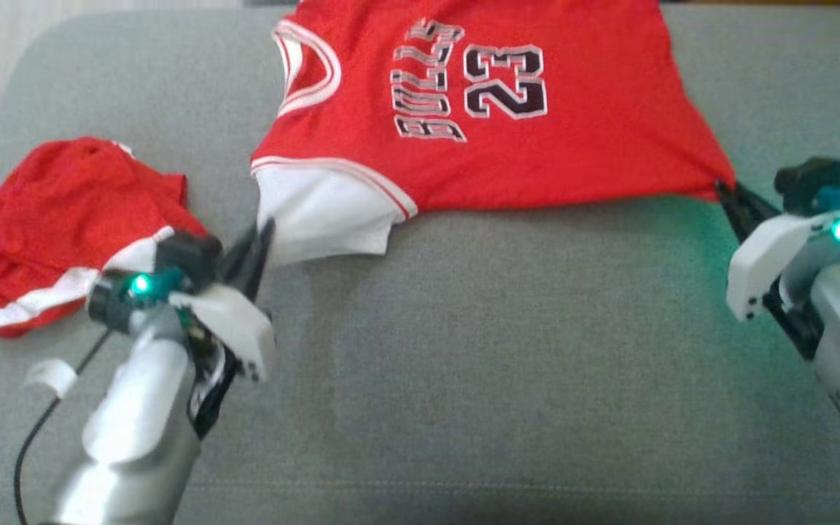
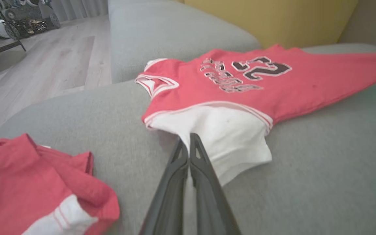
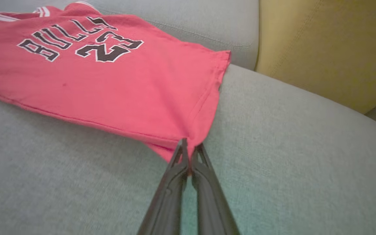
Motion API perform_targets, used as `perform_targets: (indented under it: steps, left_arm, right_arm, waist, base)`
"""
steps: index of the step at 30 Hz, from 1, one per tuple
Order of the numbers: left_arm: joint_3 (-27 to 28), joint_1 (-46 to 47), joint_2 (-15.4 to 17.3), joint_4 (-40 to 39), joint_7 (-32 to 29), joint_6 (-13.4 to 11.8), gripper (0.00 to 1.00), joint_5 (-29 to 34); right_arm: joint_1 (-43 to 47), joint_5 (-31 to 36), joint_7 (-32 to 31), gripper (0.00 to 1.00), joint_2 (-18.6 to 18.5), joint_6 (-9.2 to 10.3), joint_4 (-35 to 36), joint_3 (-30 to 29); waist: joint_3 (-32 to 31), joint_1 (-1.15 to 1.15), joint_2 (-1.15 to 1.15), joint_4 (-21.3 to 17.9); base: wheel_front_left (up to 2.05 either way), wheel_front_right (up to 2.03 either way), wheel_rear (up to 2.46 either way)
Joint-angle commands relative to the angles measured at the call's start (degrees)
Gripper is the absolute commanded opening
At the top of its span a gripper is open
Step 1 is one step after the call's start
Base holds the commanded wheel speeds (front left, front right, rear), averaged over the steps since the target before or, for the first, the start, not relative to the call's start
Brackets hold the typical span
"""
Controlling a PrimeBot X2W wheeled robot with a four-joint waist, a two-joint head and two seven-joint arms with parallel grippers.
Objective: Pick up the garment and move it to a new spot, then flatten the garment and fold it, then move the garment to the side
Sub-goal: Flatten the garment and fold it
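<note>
Grey sofa (image 1: 464, 328), red jersey (image 1: 537, 146) btwn left claw (image 1: 265, 230) & right claw (image 1: 722, 187), both clamped on its edges, arms low.

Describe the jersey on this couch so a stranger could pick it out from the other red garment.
On the grey couch seat, look toward the back. The red jersey lies spread there, the left pincer shut on its white sleeve and the right pincer on its hem corner. Unlike the crumpled red garment at the left, it reads BULLS 23.

red jersey (image 1: 580, 138), "BULLS", no. "23"
</note>
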State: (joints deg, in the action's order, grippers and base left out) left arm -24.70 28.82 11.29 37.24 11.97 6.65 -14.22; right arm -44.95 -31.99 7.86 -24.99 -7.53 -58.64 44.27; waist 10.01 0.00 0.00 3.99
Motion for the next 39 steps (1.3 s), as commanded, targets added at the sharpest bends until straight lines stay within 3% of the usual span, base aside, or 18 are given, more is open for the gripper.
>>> perform_targets:
  steps: [1, 9, 18, 26, 39]
  left_arm:
    - [0.47, 0.32, 2.92, -2.24, -0.90, 0.33, 0.00, 0.38]
    - [-4.64, -6.57, 7.20, -7.48, -7.65, 0.79, 0.00, -3.91]
    - [-7.12, -13.69, 13.29, -17.89, -14.68, 0.82, 0.00, -17.23]
    - [-8.44, -19.91, 20.15, -28.35, -21.89, 0.83, 0.00, -24.61]
    - [-9.34, -28.93, 27.90, -40.02, -33.95, 0.34, 0.00, -33.55]
  right_arm:
    - [0.96, -1.16, 0.02, 0.00, -1.77, 0.04, 0.32, 1.26]
    - [4.39, -5.42, -1.91, 0.00, -4.03, 0.04, 0.27, 5.62]
    - [9.16, -11.30, -6.48, 0.00, -7.98, 0.04, 3.85, 10.63]
    - [12.89, -19.56, -14.07, 0.00, -13.81, 0.04, 12.83, 15.96]
    - [16.90, -31.86, -31.18, 0.00, -25.19, 0.04, 29.24, 23.33]
  waist:
    - [-2.20, 0.00, 0.00, -0.07]
    - [-6.62, 0.00, 0.00, -0.73]
    - [-10.66, 0.00, 0.00, -1.58]
    - [-12.68, 0.00, 0.00, -2.67]
    - [-14.22, 0.00, 0.00, -3.54]
  base:
    - [0.00, 0.00, 0.00]
    - [0.00, 0.00, 0.00]
    - [0.00, 0.00, 0.00]
    - [0.00, 0.00, 0.00]
    - [0.00, 0.00, 0.00]
